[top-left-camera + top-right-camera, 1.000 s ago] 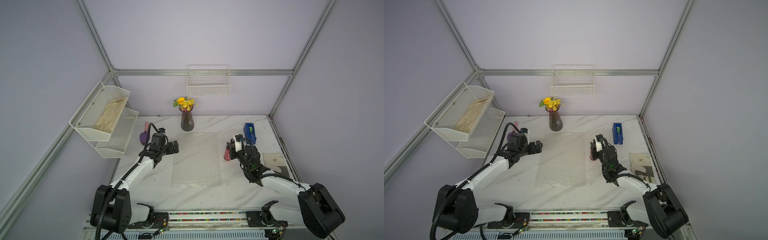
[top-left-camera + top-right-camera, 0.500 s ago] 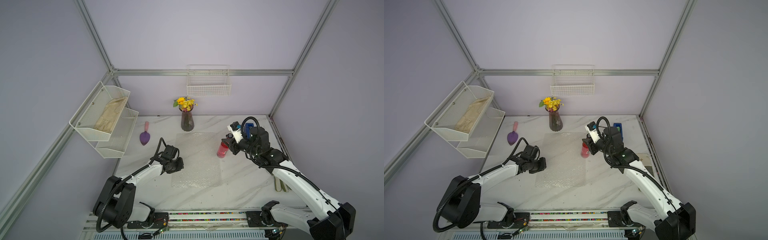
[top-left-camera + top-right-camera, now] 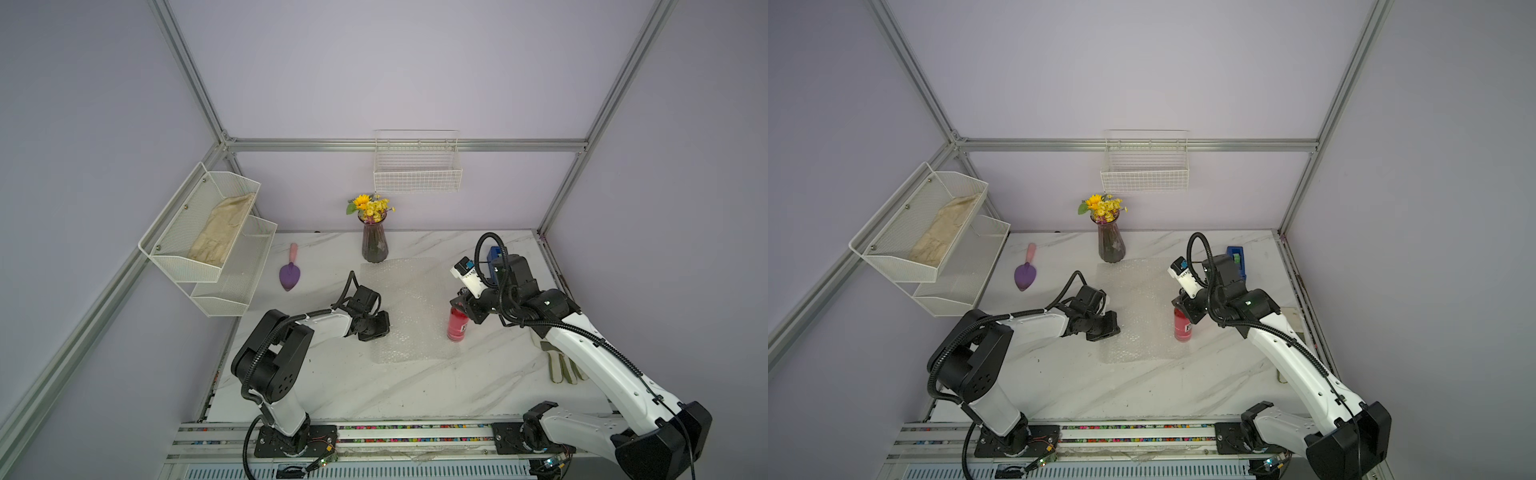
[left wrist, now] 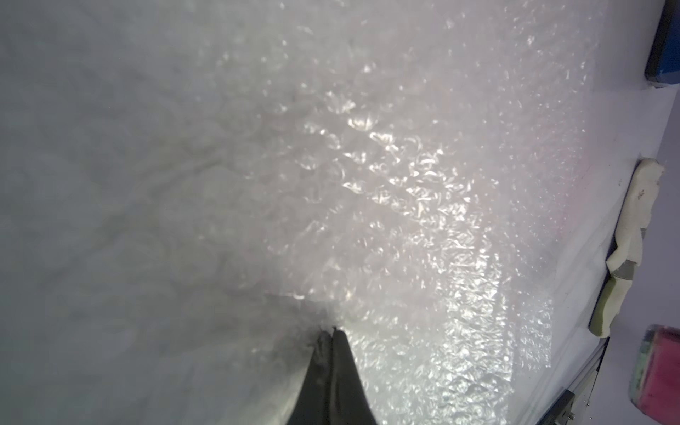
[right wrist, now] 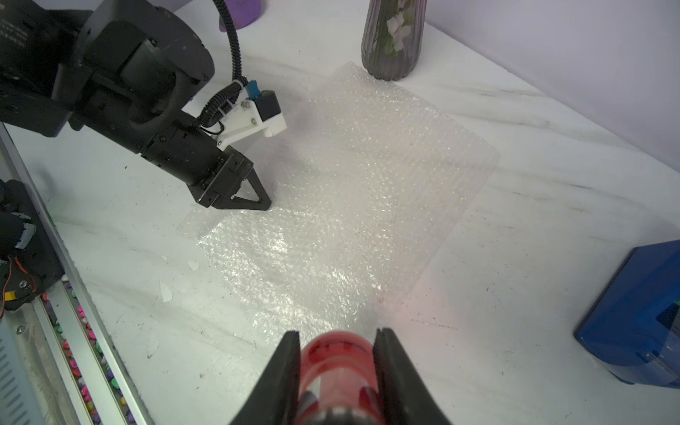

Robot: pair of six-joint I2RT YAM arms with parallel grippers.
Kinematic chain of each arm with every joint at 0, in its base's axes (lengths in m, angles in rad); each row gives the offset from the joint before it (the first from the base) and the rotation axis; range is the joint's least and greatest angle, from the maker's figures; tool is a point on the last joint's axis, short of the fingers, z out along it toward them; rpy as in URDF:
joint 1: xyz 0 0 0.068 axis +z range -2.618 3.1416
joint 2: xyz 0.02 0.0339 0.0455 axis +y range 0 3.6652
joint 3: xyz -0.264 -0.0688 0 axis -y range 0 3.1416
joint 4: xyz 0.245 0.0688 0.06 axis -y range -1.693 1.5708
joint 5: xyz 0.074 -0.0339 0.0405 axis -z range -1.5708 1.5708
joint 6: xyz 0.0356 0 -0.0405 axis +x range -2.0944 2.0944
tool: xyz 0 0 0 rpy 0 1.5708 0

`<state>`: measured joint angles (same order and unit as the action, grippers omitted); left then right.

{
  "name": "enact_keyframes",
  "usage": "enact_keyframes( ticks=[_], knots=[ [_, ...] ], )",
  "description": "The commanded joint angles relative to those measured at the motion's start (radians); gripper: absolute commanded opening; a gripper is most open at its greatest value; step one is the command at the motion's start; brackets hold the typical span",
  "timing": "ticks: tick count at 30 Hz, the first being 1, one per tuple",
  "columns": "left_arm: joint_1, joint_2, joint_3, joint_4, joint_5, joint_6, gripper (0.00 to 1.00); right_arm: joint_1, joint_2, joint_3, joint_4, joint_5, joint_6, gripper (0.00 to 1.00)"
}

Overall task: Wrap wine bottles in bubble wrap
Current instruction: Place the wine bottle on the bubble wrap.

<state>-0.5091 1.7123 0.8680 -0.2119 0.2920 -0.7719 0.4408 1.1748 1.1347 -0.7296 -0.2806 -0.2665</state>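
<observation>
Clamping the wine bottle between both fingers, the right gripper was part-way closed around its upper part, jaws pressed against the glass on either side. In both top views the wine bottle stood upright at the 4 o'clock edge of the bubble wrap, showing red liquid and a white label. Whether its base rested on the table could not be told.

The left gripper had its jaws pressed fully together, tips down at the sheet's 8 o'clock edge. Whether any film was caught between them could not be told.

The bubble wrap lay spread flat on the white marble table. Around the sheet were a dark vase of yellow flowers touching its 11 o'clock corner, a purple trowel at 10 o'clock, a blue box at 2 o'clock, and a glove farther out at 4 o'clock.
</observation>
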Motion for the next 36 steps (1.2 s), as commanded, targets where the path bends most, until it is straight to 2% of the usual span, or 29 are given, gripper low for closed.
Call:
enact_keyframes(
  ticks=[1, 7, 9, 11, 14, 16, 19, 24, 28, 36],
  knots=[
    [-0.008, -0.001, 0.011, -0.046, -0.006, -0.022, 0.0, 0.006, 0.018, 0.046, -0.006, -0.043, -0.042, 0.0],
    [-0.007, -0.078, 0.082, -0.131, -0.021, 0.016, 0.03, 0.02, 0.031, 0.028, -0.006, 0.001, -0.063, 0.0],
    [-0.007, -0.097, 0.106, -0.148, -0.023, 0.026, 0.11, 0.019, 0.025, 0.019, 0.004, 0.016, -0.063, 0.0],
    [-0.007, -0.107, 0.133, -0.16, -0.016, 0.031, 0.25, 0.019, 0.034, 0.02, -0.006, 0.02, -0.068, 0.0],
    [-0.007, -0.11, 0.165, -0.173, -0.001, 0.033, 0.37, 0.023, 0.051, 0.021, -0.027, 0.028, -0.072, 0.0],
    [-0.008, -0.118, 0.18, -0.194, -0.013, 0.033, 0.38, 0.031, 0.055, 0.022, -0.041, 0.036, -0.074, 0.0],
    [-0.006, -0.139, 0.177, -0.214, -0.031, 0.036, 0.31, 0.045, 0.068, 0.02, -0.072, 0.073, -0.085, 0.0],
    [-0.003, -0.147, 0.13, -0.235, -0.038, 0.036, 0.02, 0.078, 0.106, 0.022, -0.108, 0.122, -0.093, 0.0],
    [-0.004, -0.133, 0.085, -0.235, -0.053, 0.04, 0.0, 0.116, 0.137, 0.031, -0.091, 0.123, -0.089, 0.0],
    [0.03, -0.066, 0.006, -0.217, -0.084, 0.031, 0.0, 0.235, 0.292, 0.045, -0.023, 0.124, -0.094, 0.0]
  ],
)
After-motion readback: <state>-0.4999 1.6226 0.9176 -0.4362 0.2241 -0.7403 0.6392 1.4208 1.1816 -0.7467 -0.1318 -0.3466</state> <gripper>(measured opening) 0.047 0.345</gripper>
